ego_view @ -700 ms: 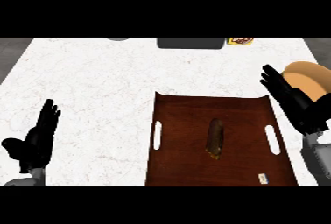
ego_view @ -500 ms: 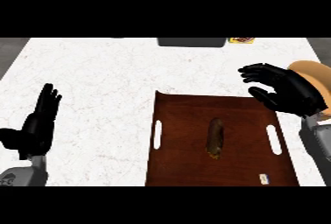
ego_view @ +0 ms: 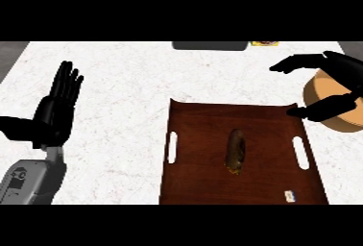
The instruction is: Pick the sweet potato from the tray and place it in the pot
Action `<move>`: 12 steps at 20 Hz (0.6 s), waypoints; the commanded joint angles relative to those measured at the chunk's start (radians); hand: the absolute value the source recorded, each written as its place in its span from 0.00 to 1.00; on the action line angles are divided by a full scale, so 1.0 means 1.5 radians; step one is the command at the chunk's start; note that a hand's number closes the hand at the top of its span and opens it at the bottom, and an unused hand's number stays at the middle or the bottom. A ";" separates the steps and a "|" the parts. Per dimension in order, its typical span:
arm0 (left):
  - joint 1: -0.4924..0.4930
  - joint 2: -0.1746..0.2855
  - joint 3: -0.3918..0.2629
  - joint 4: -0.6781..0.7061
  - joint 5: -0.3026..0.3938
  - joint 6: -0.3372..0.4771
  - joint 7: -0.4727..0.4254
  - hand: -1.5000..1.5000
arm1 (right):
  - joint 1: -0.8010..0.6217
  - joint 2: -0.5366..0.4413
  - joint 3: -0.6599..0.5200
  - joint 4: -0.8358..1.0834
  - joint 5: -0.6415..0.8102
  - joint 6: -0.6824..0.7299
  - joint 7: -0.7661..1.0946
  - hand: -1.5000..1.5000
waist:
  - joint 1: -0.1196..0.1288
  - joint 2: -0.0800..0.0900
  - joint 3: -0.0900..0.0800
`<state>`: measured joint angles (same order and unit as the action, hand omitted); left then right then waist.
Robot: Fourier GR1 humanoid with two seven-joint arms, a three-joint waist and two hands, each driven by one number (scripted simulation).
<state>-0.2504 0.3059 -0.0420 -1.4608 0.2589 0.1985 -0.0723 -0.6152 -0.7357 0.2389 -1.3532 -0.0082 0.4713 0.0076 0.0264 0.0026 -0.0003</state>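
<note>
The sweet potato (ego_view: 235, 151) lies along the tray's (ego_view: 202, 139) middle, the right hand (ego_view: 343, 67) spread over the pot (ego_view: 320, 91) at two o'clock.

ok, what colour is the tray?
The tray is dark reddish-brown, with pale slot handles on both sides. The head view is the only one showing it.

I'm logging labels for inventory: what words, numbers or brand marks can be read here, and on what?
Nothing reads clearly.
On the tray, near its lower right corner, a small white tag: too small to read.
At the view's top edge, a yellow-and-red packet: print blurred, unreadable.
</note>
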 commanded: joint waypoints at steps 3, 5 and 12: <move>-0.021 0.012 0.018 -0.019 0.017 -0.017 0.042 0.50 | -0.056 -0.046 0.017 -0.005 0.056 0.105 -0.101 0.00 | -0.009 -0.001 0.000; -0.013 0.009 0.018 -0.038 0.008 0.004 0.061 0.50 | -0.026 -0.053 0.046 -0.041 0.104 0.104 -0.104 0.00 | -0.012 -0.003 0.000; -0.040 0.008 0.024 -0.036 -0.001 0.006 0.064 0.50 | -0.133 0.007 0.149 -0.075 0.154 0.222 0.084 0.00 | -0.008 -0.003 -0.001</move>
<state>-0.2879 0.3127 -0.0206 -1.5041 0.2587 0.1991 0.0009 -0.7430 -0.7733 0.3980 -1.4341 0.1903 0.7206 0.0121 0.0128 -0.0009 -0.0010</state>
